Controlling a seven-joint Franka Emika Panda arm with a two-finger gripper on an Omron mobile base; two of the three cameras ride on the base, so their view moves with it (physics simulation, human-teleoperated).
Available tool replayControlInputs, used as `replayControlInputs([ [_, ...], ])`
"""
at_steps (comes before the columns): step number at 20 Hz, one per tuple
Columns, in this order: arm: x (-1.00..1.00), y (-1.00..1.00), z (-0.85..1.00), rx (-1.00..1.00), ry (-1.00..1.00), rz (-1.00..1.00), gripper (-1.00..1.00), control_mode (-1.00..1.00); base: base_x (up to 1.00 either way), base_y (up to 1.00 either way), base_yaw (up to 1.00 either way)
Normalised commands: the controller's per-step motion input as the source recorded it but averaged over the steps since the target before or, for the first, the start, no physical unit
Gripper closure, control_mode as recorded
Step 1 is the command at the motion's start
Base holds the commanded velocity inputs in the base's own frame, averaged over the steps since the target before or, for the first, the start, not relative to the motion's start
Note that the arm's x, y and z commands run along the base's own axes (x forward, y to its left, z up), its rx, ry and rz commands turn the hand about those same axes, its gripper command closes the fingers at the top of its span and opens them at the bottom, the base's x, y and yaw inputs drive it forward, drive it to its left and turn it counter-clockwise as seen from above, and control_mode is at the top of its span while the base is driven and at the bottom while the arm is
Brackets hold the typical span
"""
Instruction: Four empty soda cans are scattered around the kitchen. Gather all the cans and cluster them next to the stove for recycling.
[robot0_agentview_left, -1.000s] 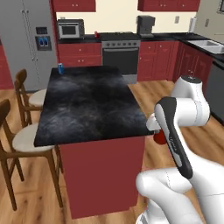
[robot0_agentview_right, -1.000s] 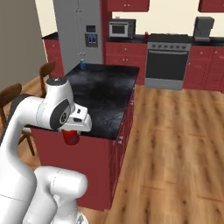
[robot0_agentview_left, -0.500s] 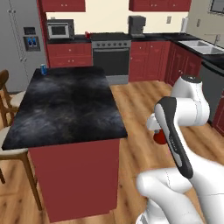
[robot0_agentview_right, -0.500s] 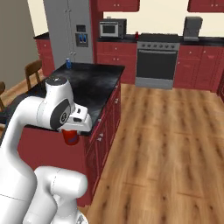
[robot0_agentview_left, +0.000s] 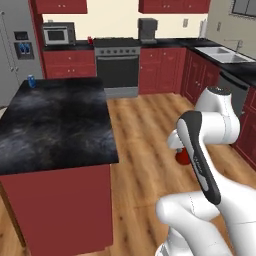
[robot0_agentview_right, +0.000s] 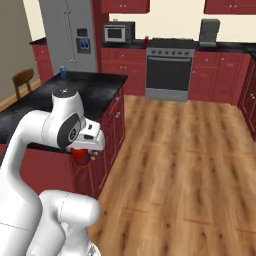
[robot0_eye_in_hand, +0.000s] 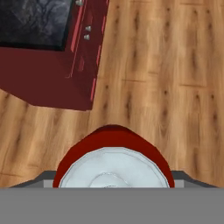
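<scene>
Clearly the red soda can (robot0_eye_in_hand: 113, 161) sits upright, clamped between the jaws above the wooden floor (robot0_eye_in_hand: 175, 87).

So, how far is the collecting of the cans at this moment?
Done: one small red can already stands on the counter just left of the steel-fronted stove. In hand: the hand carries a red soda can with a silver top above the wooden floor. Left: the blue and white can waits on the black marbled island; a fourth can remains unaccounted for.
</scene>
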Motion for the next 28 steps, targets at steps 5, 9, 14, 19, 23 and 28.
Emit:
replayControlInputs([
  [5, 0.0, 0.0, 0.0, 0.0, 0.0, 0.0, 1.0, 1.0, 0.5, -0.51, 0.0],
  [9, 0.0, 0.0, 0.0, 0.0, 0.0, 0.0, 1.0, 1.0, 0.56, -0.48, 0.0],
  [14, 0.0, 0.0, 0.0, 0.0, 0.0, 0.0, 1.0, 1.0, 0.58, -0.48, 0.0],
  [19, 0.0, 0.0, 0.0, 0.0, 0.0, 0.0, 1.0, 1.0, 0.6, -0.46, 0.0],
  [23, 0.0, 0.0, 0.0, 0.0, 0.0, 0.0, 1.0, 1.0, 0.66, -0.39, 0.0],
  [28, 0.0, 0.0, 0.0, 0.0, 0.0, 0.0, 1.0, 1.0, 0.79, -0.4, 0.0],
])
